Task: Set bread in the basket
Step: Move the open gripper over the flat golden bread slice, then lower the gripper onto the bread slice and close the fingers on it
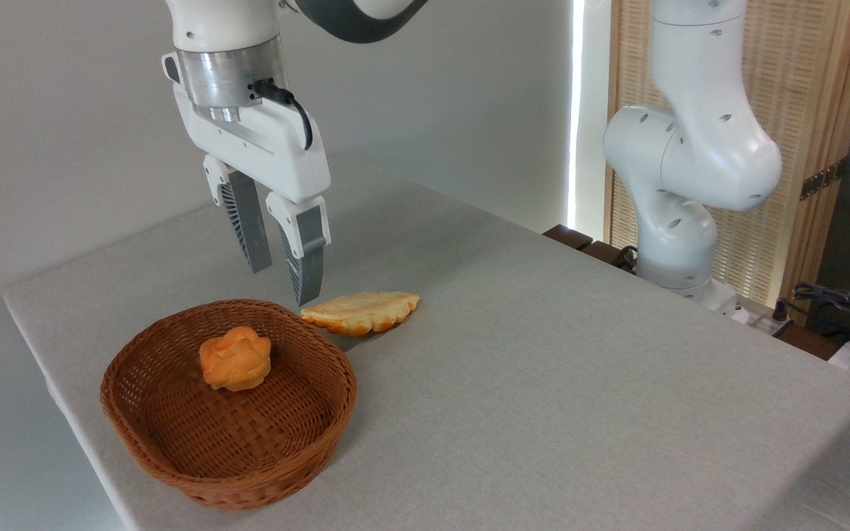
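Camera view, fixed and looking down across a grey desk (pixel 543 383): the white Franka arm reaches in from the top left, its end effector (pixel 285 284) pointing down with its 2 ribbed grey fingers (pixel 246 221) spread wide open and nothing between them. It hangs above the far rim of the basket (pixel 167 435), with the nearer fingertip seen just beside the left tip of the bread (pixel 362 311), though it is not touching it. The bread, a flat leaf-shaped pastry with a pale top and golden scalloped edges, lies on the desk just outside the basket, close to its far right rim. The basket is round, shallow, reddish-brown wicker, sitting near the desk's left front edge. Inside it, toward the back, sits a small knobbly orange bun (pixel 235 358). The arm's white base (pixel 679 184) stands at the desk's far right side, before a slatted wooden screen (pixel 801 88)
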Tool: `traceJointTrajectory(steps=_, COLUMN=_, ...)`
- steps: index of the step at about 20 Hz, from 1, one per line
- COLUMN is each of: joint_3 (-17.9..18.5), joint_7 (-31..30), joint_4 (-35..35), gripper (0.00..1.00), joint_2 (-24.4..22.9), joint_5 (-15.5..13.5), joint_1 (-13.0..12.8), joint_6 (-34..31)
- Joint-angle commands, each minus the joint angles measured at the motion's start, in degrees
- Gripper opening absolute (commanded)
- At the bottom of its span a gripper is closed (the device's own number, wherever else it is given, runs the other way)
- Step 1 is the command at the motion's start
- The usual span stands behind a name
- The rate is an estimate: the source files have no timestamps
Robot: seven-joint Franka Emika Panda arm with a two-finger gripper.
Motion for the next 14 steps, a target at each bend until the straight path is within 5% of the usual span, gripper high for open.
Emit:
traceJointTrajectory(steps=1, joint_3=-0.7, joint_7=-0.8, joint_4=-6.5, gripper=1.00, joint_2=-2.6, joint_5=-0.6, joint_1=-1.1, joint_6=3.1)
traceJointTrajectory(steps=8, joint_3=-2.7, joint_7=-0.8, joint_4=-21.1, gripper=1.00, joint_2=-7.9, joint_5=-0.5, joint_1=-4.5, joint_6=12.1)
traceJointTrajectory(steps=14, joint_3=-2.7, joint_7=-0.8, joint_4=-25.0, gripper=1.00, joint_2=-7.6, joint_5=0.0, joint_1=-6.9, joint_6=15.7)
